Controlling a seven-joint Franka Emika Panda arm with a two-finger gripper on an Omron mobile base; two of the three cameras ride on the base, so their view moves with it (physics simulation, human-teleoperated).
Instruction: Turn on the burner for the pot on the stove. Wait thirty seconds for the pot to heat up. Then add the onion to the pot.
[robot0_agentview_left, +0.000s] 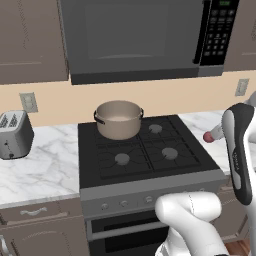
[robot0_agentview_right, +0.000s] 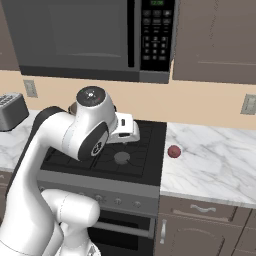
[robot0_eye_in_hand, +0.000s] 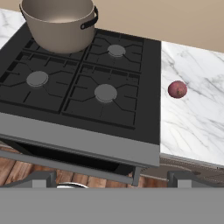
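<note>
**At the stove front: fingers spread, pot on the far left burner, onion on the worktop**

Nearest the camera in the hand view, the fingers (robot0_eye_in_hand: 112, 181) stand spread wide at the bottom of the frame, grasping nothing, above the front edge of the stove (robot0_eye_in_hand: 83, 142). In the left base view, a row of small grey knobs (robot0_agentview_left: 124, 203) runs along the steel front panel, low in the frame, with the oven door below them.

Beyond that lies the black cooktop. A near burner (robot0_eye_in_hand: 106, 92) sits at the centre of the hand view, bare under its grate bars, with another bare cap to its left.

To the right of the cooktop, on the marbled worktop (robot0_eye_in_hand: 197, 118), the dark-red onion (robot0_eye_in_hand: 177, 89) rests alone, near the stove's edge yet apart from it.

Farther back, at the upper left of the hand view, the tan pot (robot0_eye_in_hand: 59, 24) stands upright on the far left burner, its dark side handle showing.

Against the wall, a toaster (robot0_agentview_left: 15, 134) stands at the left of the left base view, and a microwave (robot0_agentview_left: 135, 37) hangs above the stove.
</note>
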